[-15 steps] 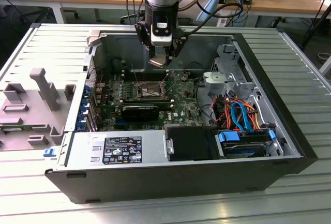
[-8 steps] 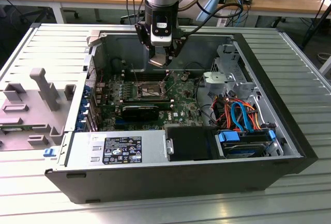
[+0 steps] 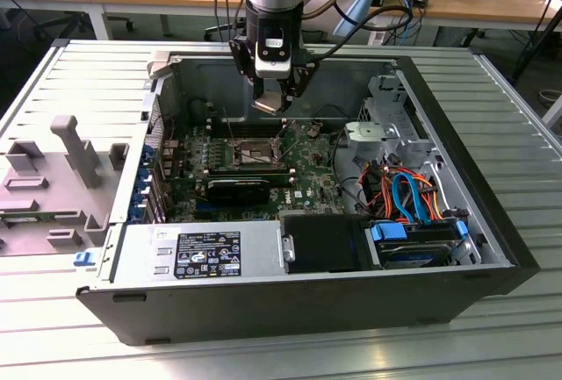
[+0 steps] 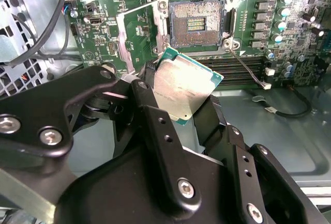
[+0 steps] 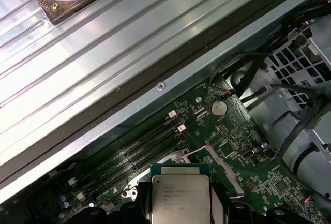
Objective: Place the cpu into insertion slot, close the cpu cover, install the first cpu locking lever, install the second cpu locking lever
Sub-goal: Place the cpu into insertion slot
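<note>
Claw point(image 4: 181, 99) grips tilted cpu point(image 4: 184, 85) above bare insertion slot point(image 4: 196, 23); memory slots point(image 4: 243, 68) just beside, black cable point(image 4: 289, 112) near.

The cpu point(image 4: 183, 89) has a dull, brushed silver metal top and a green edge; the slot point(image 4: 196, 23) is dark with a shiny metal rim; the pincer point(image 4: 179, 98) is matt black; the table point(image 3: 492, 345) is ribbed, satin metal; the board point(image 4: 139, 27) is glossy green.
</note>
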